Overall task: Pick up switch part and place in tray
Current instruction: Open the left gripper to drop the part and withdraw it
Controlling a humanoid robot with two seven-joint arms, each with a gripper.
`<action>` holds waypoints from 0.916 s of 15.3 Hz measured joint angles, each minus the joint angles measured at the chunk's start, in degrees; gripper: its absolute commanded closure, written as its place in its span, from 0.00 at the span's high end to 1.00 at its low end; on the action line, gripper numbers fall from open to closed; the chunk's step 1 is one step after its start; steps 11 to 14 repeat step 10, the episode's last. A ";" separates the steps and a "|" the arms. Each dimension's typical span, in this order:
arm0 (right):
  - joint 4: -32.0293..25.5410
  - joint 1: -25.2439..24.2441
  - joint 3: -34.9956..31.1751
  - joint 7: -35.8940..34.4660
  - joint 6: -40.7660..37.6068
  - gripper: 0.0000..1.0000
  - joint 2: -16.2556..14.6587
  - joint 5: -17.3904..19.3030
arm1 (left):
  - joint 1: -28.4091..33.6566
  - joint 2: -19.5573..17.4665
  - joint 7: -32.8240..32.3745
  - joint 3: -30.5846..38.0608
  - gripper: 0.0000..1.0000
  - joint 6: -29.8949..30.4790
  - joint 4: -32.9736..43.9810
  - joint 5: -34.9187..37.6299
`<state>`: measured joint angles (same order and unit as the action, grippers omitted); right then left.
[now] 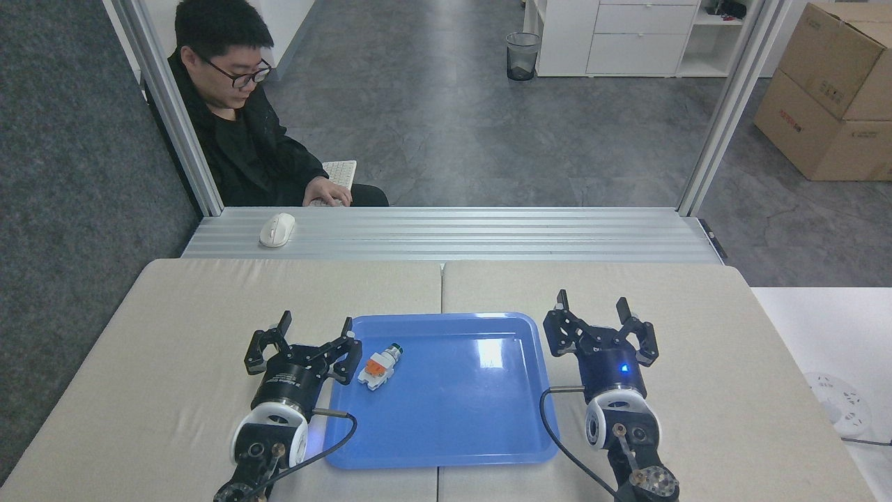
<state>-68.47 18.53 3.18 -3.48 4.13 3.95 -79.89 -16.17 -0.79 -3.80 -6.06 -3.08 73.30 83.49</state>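
The switch part (379, 365) lay on its side inside the tray (488, 425), near the tray's left rim at about nine o'clock from the tray's centre, its dark green tip pointing toward one o'clock and its white body toward seven. Nothing gripped it — it rested free on the glossy blue floor.

The left gripper (315, 330) hovered just beside the tray's left edge, at nine o'clock from the switch part, its fingers spread wide and holding nothing; the right-hand finger (346, 326) stood over the tray's upper-left corner, close to the part but apart from it. The right gripper (591, 305) sat at three o'clock from the tray, just off its right rim, likewise released with both fingers splayed, a small blue light glowing on its body.

The tray lay across the seam of the beige bench (195, 328). Beyond the bench, at eleven o'clock, a white mouse (277, 229) rested on a ribbed metal ledge (488, 233), and a person (237, 132) in black sat behind it with a hand (329, 191) on a keyboard (341, 171).
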 measured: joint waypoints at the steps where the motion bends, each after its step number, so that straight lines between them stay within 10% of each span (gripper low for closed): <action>1: 0.00 0.00 0.00 0.00 0.00 1.00 0.00 0.00 | -0.08 -0.39 0.14 0.64 1.00 0.00 0.04 -1.89; 14: 0.00 0.00 0.04 0.00 0.00 1.00 -0.02 0.00 | -0.07 -2.50 2.86 4.14 1.00 -0.15 0.52 -3.49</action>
